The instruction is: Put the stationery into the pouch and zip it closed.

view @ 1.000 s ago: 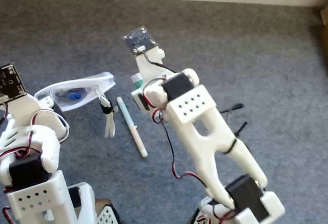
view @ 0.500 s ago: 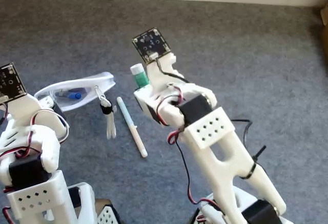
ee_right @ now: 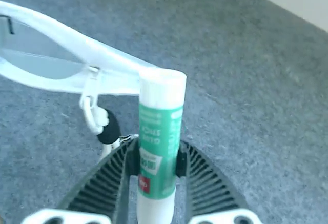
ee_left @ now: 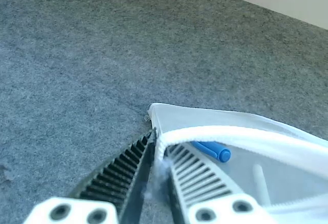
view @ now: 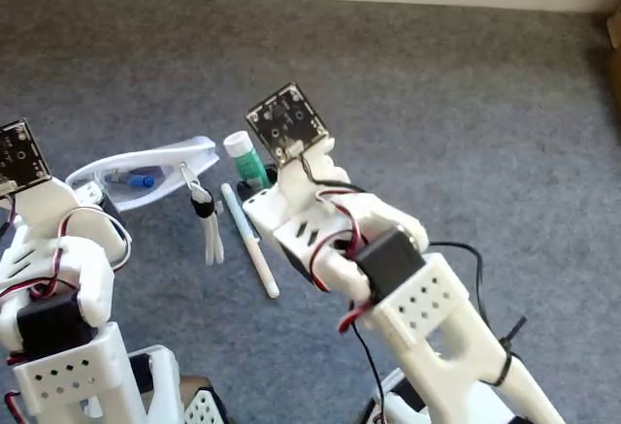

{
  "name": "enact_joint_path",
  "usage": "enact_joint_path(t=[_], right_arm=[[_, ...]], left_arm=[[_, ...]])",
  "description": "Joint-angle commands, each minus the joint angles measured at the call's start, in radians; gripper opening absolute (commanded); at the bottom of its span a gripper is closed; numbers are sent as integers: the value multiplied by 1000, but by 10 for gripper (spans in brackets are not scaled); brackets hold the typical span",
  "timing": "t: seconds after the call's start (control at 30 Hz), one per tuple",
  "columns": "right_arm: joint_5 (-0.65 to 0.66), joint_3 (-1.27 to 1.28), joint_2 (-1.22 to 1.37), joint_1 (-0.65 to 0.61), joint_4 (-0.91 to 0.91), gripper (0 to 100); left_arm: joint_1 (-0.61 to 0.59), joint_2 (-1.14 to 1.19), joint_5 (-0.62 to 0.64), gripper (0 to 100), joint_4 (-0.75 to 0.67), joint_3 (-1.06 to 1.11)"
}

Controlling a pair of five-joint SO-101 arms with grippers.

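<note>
R gripper (ee_right: 156, 151) is clamping a green glue stick (ee_right: 160, 126) upright, cap up, just beside the pouch (ee_right: 61, 49) mouth. In high view the pouch is lying at approx 9 o'clock from the stick. L gripper (ee_left: 155, 141) is pinching the pouch's end corner, w/ the mouth gaping open. A blue item (ee_left: 211, 150) is sitting inside. A pen (view: 250, 240) is lying on the carpet (view: 466, 104) at approx 6 o'clock from the stick, beside the zip pull (view: 204, 212). I'm judging it approx a third done: stick + pen are waiting to go in, zip not yet closed.
</note>
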Motion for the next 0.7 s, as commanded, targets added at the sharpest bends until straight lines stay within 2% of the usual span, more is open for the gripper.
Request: enact_joint_path(t=[0.0, 0.4, 0.57, 0.67], right_arm=[[3, -1, -82, -33, -31, 5], [2, 1, -137, -50, -76, 5], [-78, 1, -182, -50, -128, 5], [-94, 1, -205, -48, -130, 5]], left_arm=[[24, 10, -8, 11, -23, -48], [24, 10, -8, 11, -23, -48], [27, 10, -26, 11, -23, -50], [82, 10, -28, 11, -23, -53]])
